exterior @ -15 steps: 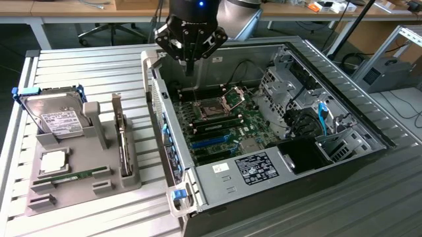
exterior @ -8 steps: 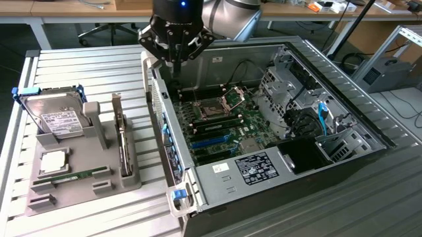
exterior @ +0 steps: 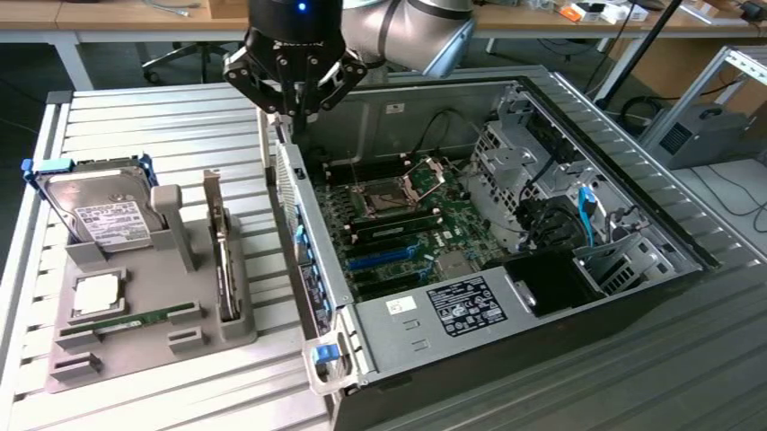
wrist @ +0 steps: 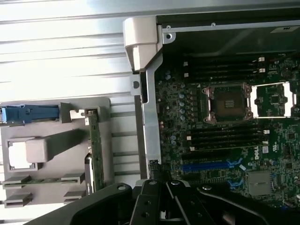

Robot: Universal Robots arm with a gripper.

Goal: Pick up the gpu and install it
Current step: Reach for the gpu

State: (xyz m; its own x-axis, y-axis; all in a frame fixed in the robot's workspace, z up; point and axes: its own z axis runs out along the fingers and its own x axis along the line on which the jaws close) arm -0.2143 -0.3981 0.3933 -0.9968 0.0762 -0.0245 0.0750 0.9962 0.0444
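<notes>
GPU (exterior: 219,260) is sitting on edge in a slot of the grey holder (exterior: 144,341), on the worktop (exterior: 156,117) just beside the open PC case (exterior: 623,193), on the exterior view's left. A hard drive (exterior: 102,211) stands in the same holder. The end effector (exterior: 296,109) hangs above the case wall nearest the holder, fingers pinched together with nothing in them, well apart from the card. The motherboard (exterior: 396,224) is exposed below.

Bg: ribbed grey metal table (exterior: 156,117). Wood-top desks (exterior: 108,16) along back w/ white legs, office chair base (exterior: 189,56) under one. Dark floor (exterior: 30,72). Exterior view's right: alu frame (exterior: 734,76), grey box (exterior: 701,135), loose cables (exterior: 737,193).
</notes>
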